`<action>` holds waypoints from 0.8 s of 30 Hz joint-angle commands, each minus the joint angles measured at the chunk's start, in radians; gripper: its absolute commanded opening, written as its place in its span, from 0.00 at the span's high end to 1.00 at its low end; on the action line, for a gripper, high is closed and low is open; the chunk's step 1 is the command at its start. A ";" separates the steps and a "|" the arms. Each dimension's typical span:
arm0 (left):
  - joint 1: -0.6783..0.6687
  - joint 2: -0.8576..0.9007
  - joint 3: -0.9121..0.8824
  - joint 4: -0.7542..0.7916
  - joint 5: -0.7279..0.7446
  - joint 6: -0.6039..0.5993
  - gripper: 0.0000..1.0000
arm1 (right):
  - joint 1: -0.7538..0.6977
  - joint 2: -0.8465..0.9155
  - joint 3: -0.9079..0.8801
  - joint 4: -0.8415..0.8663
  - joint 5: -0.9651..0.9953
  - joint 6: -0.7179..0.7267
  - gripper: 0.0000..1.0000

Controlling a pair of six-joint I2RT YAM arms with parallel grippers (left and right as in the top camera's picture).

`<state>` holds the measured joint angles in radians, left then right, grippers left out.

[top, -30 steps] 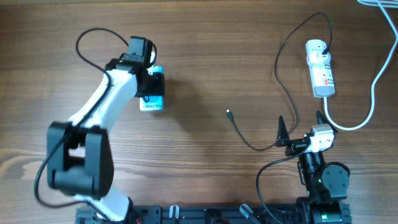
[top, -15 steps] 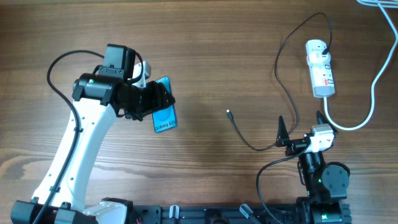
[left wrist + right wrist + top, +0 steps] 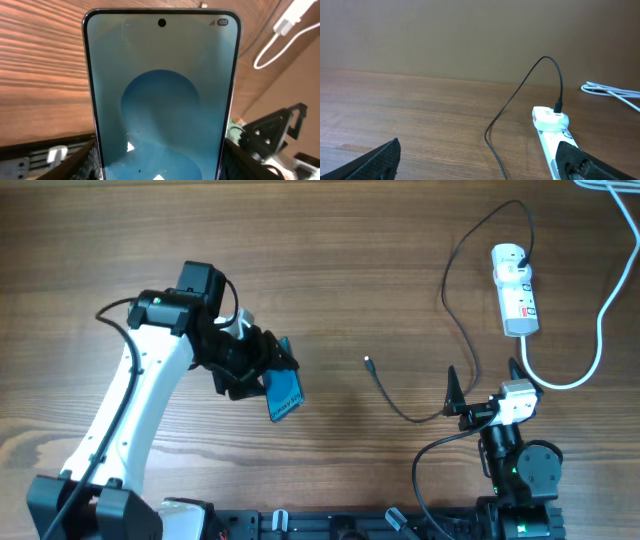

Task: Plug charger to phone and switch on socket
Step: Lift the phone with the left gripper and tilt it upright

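Note:
My left gripper point(image 3: 262, 376) is shut on the phone point(image 3: 284, 392), which is lifted off the table and tilted; its cyan-blue screen fills the left wrist view point(image 3: 160, 100) between the two fingers. The charger's black cable point(image 3: 455, 275) runs from its metal-tipped connector point(image 3: 368, 362) at table centre round to its plug in the white socket strip point(image 3: 515, 290) at the far right. The right wrist view shows the cable point(image 3: 520, 95) and the socket strip point(image 3: 551, 125). My right gripper point(image 3: 483, 388) is open and empty near the front right.
The thick white cord point(image 3: 600, 330) loops from the socket strip to a coil at the table's back right, also visible in the right wrist view point(image 3: 612, 91). The wooden table point(image 3: 330, 270) holds nothing else.
My left arm has swung the phone right and toward the front, from the left rear of the table, and tilted it. The right arm, cable and socket strip have not moved.

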<state>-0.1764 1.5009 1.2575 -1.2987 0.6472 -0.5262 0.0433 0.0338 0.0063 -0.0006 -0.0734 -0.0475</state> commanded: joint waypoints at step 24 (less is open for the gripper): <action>0.002 -0.001 0.006 0.096 0.024 0.024 0.58 | 0.004 -0.003 -0.001 0.002 0.013 -0.005 0.00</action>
<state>-0.1764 1.5021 1.2572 -1.2621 0.7212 -0.5144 0.0433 0.0338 0.0063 -0.0006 -0.0734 -0.0475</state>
